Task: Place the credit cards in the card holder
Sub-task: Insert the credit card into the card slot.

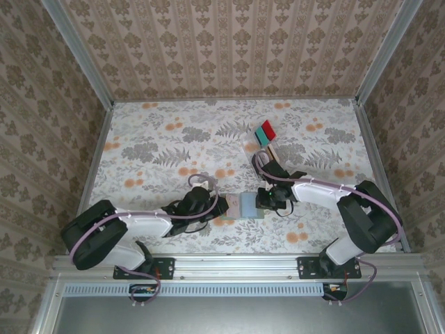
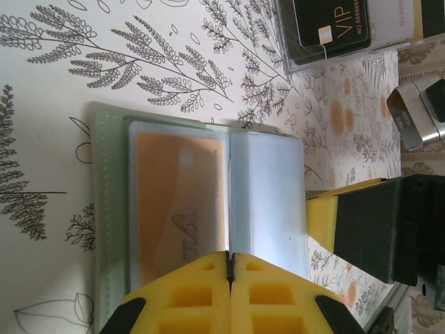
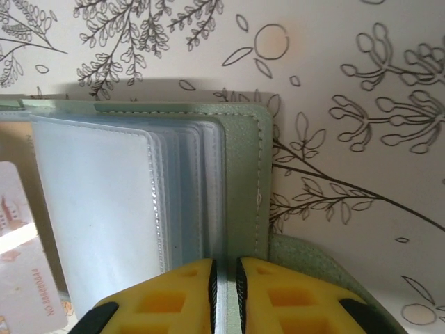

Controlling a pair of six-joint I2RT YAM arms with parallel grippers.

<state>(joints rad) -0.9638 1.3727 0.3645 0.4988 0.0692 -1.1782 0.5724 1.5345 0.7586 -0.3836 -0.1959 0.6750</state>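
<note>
While the holder (image 1: pixel 247 207) lay open and flat on the table (image 1: pixel 153 153) at lower centre of the top view, both grippers met at it, the left gripper (image 1: pixel 221 207) at its left edge and the right gripper (image 1: pixel 265 203) at its right edge. In the left wrist view, the left gripper (image 2: pixel 229 268) had its fingers pressed together with nothing visible between them, at the holder's (image 2: pixel 268 202) lower edge. An orange card (image 2: pixel 177 209) sat inside a clear sleeve on the left page. In the right wrist view, the right gripper (image 3: pixel 224 278) showed a narrow gap between its fingers above the stacked sleeves and green cover (image 3: pixel 240 181); whether it pinched the cover could not be told. A pale card (image 3: pixel 21 257) showed at lower left. A clear tray (image 1: pixel 252 147) stood beyond the holder, carrying a teal card (image 1: pixel 263 133), a red card (image 1: pixel 270 129) and a black card (image 2: pixel 327 28).
</note>
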